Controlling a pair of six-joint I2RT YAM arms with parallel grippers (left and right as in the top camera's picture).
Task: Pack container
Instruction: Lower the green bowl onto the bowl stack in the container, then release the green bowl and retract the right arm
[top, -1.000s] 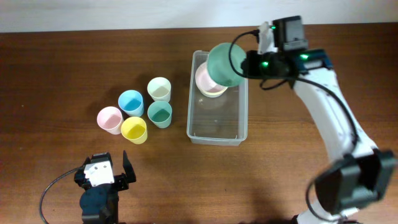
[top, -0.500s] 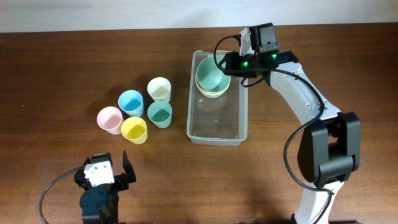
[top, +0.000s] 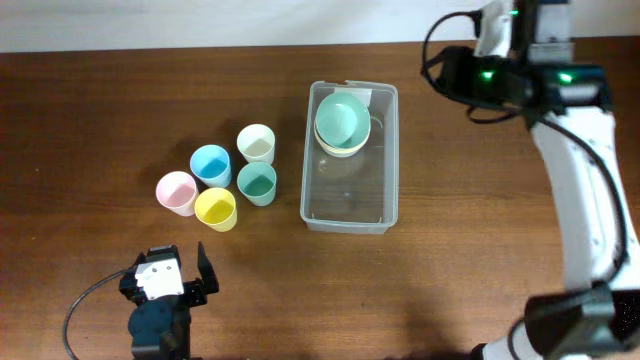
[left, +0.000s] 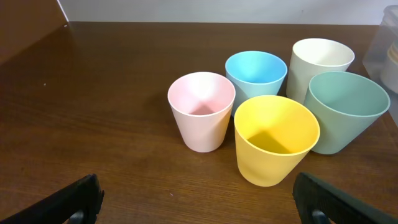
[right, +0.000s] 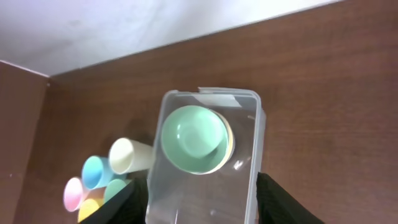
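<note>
The clear container (top: 345, 195) stands at the table's middle. At its far end, by the white label, a green bowl (top: 341, 120) sits on top of a stack of pastel bowls. In the right wrist view the container (right: 205, 199) and the green bowl (right: 194, 138) lie below. My right gripper (top: 450, 75) is open and empty, raised to the right of the container's far end; its fingers (right: 202, 208) frame the container from high above. My left gripper (top: 185, 280) is open and empty near the front edge, with its fingers (left: 199, 208) wide apart in front of the cups.
Several pastel cups stand left of the container: pink (top: 177, 192), blue (top: 210, 163), cream (top: 256, 143), teal (top: 257, 183), yellow (top: 215, 208). In the left wrist view they show as pink (left: 201, 111), blue (left: 255, 71), cream (left: 321, 62), teal (left: 345, 109) and yellow (left: 275, 138).
My right gripper carried the green bowl over the container, set it on the bowl stack, let go, and pulled back up and to the right. The left arm has not moved.
</note>
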